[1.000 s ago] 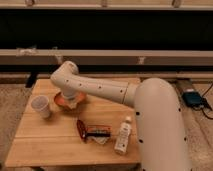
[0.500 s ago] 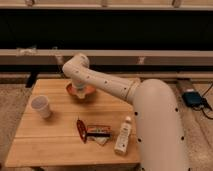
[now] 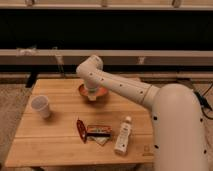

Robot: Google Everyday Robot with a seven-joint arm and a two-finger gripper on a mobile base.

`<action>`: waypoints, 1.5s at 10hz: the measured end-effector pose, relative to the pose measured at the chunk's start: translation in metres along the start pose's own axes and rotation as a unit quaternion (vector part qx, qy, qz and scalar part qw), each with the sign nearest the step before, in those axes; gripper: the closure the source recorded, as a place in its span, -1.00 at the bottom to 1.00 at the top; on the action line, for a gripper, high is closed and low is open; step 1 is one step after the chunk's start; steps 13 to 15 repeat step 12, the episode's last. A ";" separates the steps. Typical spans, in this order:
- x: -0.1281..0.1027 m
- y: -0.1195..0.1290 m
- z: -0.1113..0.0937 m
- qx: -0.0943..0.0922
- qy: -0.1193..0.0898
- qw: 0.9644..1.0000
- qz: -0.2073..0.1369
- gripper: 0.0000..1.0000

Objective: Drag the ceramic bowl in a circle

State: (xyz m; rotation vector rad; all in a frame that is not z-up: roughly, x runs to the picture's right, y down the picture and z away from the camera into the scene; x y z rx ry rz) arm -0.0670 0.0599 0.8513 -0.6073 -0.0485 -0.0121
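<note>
Wooden counter (image 3: 60,145) in front of me, pale planks. My jaws are down over its back-middle part. Plastic cup (image 3: 40,106) stands upright at the left side, on its own, well apart from the rest. Front-middle: a small red tool (image 3: 80,130), can't tell what exactly, lying w/ a dark snack packet (image 3: 99,131) just beside it on the right, prob. touching. White bottle (image 3: 123,135) lies on its side near the packet, cap end pointing to the back. Behind the counter, a long pale rail (image 3: 165,56) runs along the dark wall. Carpet (image 3: 12,100) on the left.
</note>
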 end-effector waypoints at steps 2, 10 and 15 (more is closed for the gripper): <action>-0.001 0.022 -0.001 -0.013 -0.004 1.000 -0.012 0.13; 0.003 0.036 0.007 -0.037 -0.019 0.999 -0.024 -0.60; 0.000 0.036 0.007 -0.037 -0.020 0.999 -0.026 -0.60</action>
